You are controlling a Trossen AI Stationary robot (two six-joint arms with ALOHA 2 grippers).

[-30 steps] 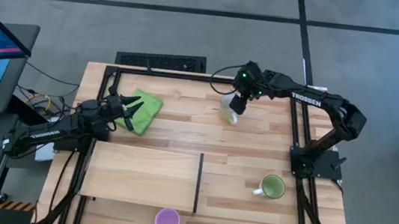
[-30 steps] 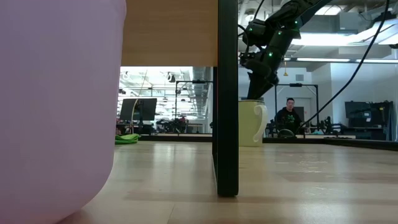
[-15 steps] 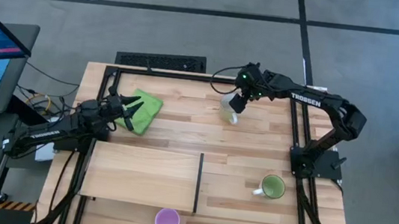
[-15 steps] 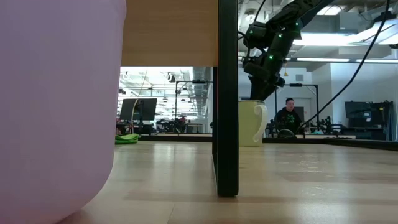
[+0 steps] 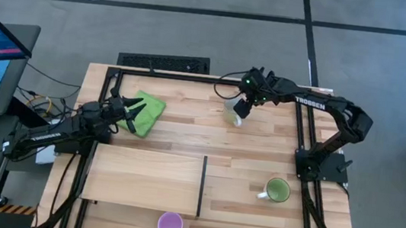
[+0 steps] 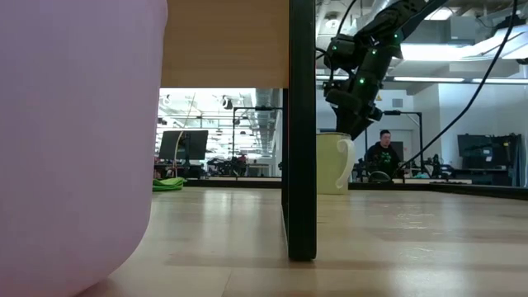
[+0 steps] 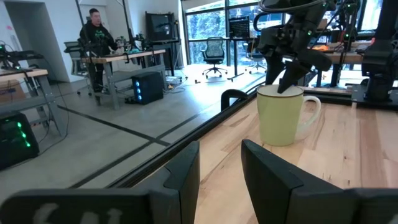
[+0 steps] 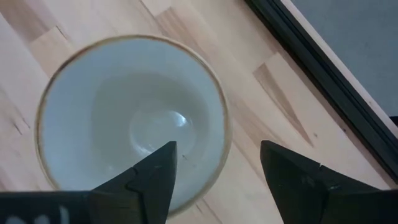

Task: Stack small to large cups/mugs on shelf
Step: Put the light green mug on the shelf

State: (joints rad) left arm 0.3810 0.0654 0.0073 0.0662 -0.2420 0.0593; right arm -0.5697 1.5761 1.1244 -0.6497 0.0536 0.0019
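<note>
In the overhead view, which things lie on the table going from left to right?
Folded green cloth → pale plywood shelf board → light purple mug → cream mug under the open right gripper → green mug.

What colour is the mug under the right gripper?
Cream-white, with a thin brownish rim; the mug shows best in the right wrist view.

On the surface (image 5: pixel 253 143), the shelf (image 5: pixel 146 178) lies front-left. One mug (image 5: pixel 170 224) stands just before it, another (image 5: pixel 278 190) to its right, a third (image 5: pixel 232 110) far behind, under the right gripper (image 5: pixel 240 105). A cloth (image 5: pixel 146 112) lies back-left.
</note>
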